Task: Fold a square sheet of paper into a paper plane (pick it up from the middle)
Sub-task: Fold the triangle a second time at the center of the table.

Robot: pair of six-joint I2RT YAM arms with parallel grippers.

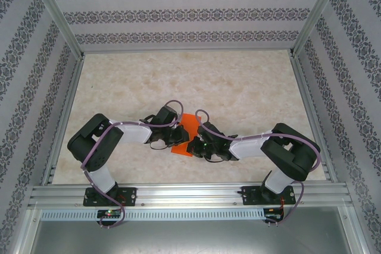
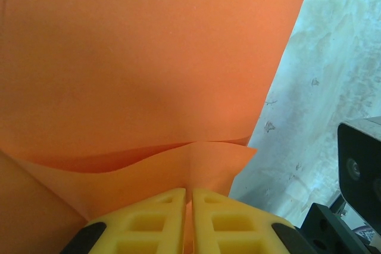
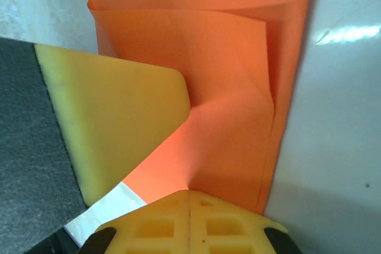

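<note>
The orange sheet of paper (image 1: 189, 124) sits between my two grippers at the table's middle front, folded into overlapping layers. From here I cannot tell whether it has a paper plane's shape. My left gripper (image 1: 180, 138) is shut on the paper's edge. In the left wrist view its yellow fingers (image 2: 161, 218) pinch a flap of the sheet (image 2: 149, 57). My right gripper (image 1: 193, 144) is also shut on the paper; in its wrist view the gripper (image 3: 189, 193) pinches a crease of the layered sheet (image 3: 232, 87). The left gripper's yellow finger (image 3: 113, 123) lies close beside it.
The pale marbled table (image 1: 238, 81) stretches behind and to both sides. Patterned walls and metal frame rails (image 1: 184, 194) enclose it. The right gripper's black body (image 2: 360, 159) stands close at the right of the left wrist view.
</note>
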